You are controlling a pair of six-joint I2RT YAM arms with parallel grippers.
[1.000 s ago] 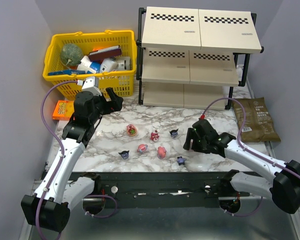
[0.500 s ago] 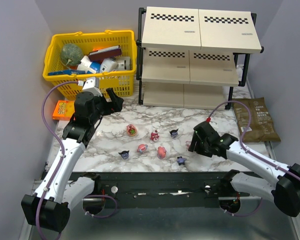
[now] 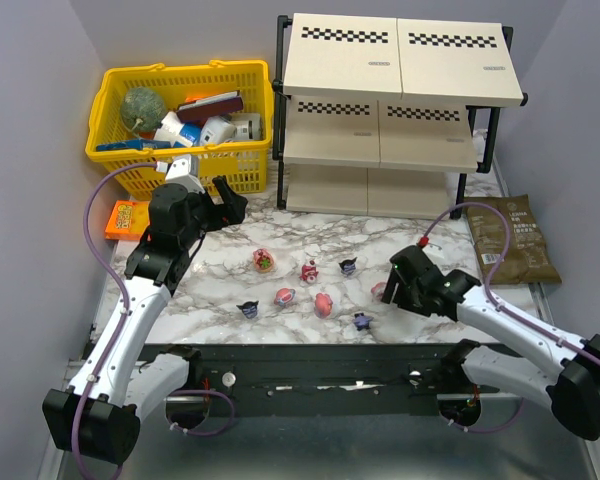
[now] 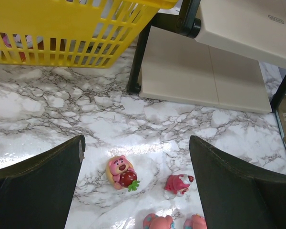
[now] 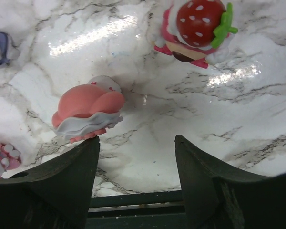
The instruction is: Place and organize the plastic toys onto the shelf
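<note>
The right arm had drawn back toward the marble table's (image 3: 210,275) near edge. At left, the left pincer (image 4: 136,143) hung wide open and empty. The tiny plastic figurines (image 3: 323,304) lay scattered by the near edge, none on the three-tier beige shelf (image 3: 400,60) at the far edge. The right pincer (image 5: 137,139) gaped empty, one finger (image 5: 62,181) just beside a pink-and-white rounded figurine (image 5: 88,109). It was probably light, hard and slick, best pinched across its middle.

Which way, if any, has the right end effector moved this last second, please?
Yes: the right end effector drew back from the beige checkered shelf.
</note>
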